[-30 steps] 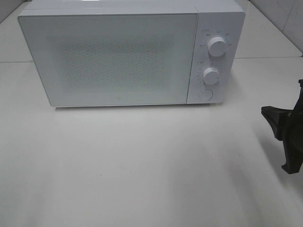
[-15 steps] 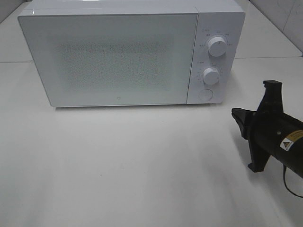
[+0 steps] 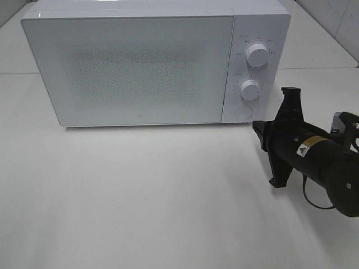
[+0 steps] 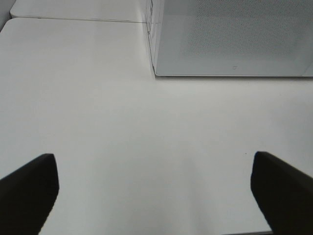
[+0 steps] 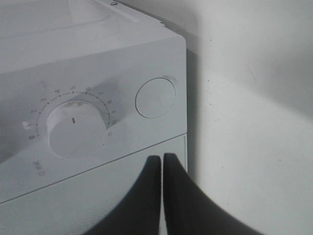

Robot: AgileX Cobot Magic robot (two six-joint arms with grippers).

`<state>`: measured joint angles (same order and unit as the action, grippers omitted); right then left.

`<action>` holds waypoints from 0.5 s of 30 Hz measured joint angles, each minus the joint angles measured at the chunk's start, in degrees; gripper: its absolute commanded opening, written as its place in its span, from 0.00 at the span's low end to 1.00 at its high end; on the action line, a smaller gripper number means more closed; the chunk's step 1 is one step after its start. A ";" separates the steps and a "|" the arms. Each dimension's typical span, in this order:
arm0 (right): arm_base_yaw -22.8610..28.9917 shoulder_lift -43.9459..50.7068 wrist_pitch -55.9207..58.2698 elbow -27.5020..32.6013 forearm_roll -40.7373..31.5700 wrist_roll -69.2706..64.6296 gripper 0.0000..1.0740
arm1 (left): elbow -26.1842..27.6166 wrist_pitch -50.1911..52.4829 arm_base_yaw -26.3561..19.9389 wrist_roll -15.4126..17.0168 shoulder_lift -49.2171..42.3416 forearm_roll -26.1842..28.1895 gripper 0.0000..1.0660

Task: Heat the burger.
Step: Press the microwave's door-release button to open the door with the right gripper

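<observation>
The burger is out of view. A white microwave (image 3: 140,61) stands at the back of the table with its door closed, and nothing shows through the speckled window. My right gripper (image 3: 257,128) is shut with nothing in it. It hovers just right of the microwave's lower front corner, pointing at the control panel. In the right wrist view its closed fingertips (image 5: 161,157) sit just short of the round button (image 5: 155,97) and the lower dial (image 5: 73,128). My left gripper (image 4: 152,161) is open and empty over bare table, facing the microwave (image 4: 234,39).
The control panel carries an upper dial (image 3: 257,55), a lower dial (image 3: 250,89) and a round button (image 3: 243,111). The white table (image 3: 140,196) stretches in front of the microwave. A tiled wall rises at the far right.
My right arm has come in from the right edge, moving left and back toward the microwave's control panel. The microwave and my left gripper have not moved.
</observation>
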<state>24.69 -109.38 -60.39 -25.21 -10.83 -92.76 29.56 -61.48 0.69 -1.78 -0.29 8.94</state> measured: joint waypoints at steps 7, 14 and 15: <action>0.00 -3.55 2.41 -5.33 -1.60 -0.92 0.00 | 0.00 0.00 0.00 0.00 0.00 0.00 0.94; -0.06 -5.84 4.24 -9.28 -2.69 -0.92 0.00 | 0.00 0.00 0.00 0.00 0.00 0.00 0.94; -0.17 -6.59 5.04 -10.31 -2.75 -0.92 0.00 | 0.00 0.00 0.00 0.00 0.00 0.00 0.94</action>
<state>24.52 -115.97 -55.35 -35.52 -13.58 -93.68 29.56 -61.48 0.69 -1.78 -0.29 8.94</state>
